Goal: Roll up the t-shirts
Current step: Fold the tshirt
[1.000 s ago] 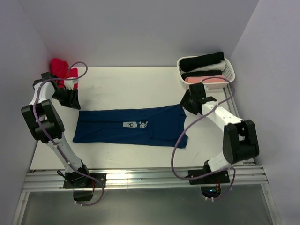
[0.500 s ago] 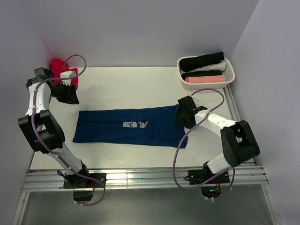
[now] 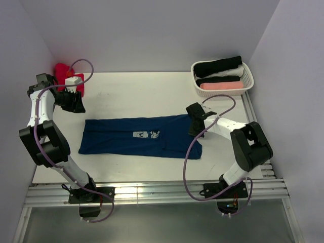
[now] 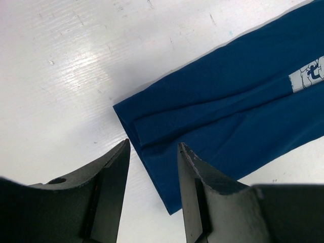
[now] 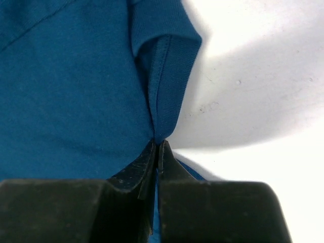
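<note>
Pinching the navy t-shirt (image 3: 136, 136) at its centre-right edge, right gripper (image 5: 158, 147) closed; cloth likely limp; left gripper (image 4: 152, 147) half-open, empty.

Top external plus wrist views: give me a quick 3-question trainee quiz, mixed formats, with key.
1. True or false: the right gripper is shut on an edge of the navy t-shirt.
2. Where on the table does the basket of rolled shirts sit? A) far right corner B) far left corner C) near edge, centre
3. Fill in: the left gripper stands ___ and holds nothing.

Key: 1 true; 2 A; 3 open.
</note>
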Action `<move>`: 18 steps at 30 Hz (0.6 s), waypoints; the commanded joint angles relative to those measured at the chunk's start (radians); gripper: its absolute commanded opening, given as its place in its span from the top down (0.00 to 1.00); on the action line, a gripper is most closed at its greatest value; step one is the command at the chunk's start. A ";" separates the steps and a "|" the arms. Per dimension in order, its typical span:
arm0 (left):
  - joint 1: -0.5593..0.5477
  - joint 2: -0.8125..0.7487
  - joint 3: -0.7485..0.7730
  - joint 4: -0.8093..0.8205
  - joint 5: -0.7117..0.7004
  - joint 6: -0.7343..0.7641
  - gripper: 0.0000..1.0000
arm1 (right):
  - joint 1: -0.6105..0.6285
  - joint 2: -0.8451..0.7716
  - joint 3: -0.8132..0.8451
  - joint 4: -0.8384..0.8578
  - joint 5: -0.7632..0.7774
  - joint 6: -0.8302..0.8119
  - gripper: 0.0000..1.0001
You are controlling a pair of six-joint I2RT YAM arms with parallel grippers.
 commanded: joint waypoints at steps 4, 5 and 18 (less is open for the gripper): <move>0.003 -0.012 0.011 -0.013 0.045 0.023 0.52 | -0.027 0.032 0.070 -0.158 0.120 0.016 1.00; 0.003 -0.004 0.011 -0.013 0.042 0.025 0.52 | -0.038 0.031 0.074 -0.167 0.134 0.011 1.00; -0.006 0.062 0.009 -0.013 0.031 0.014 0.51 | -0.351 0.048 0.142 -0.276 0.256 -0.148 1.00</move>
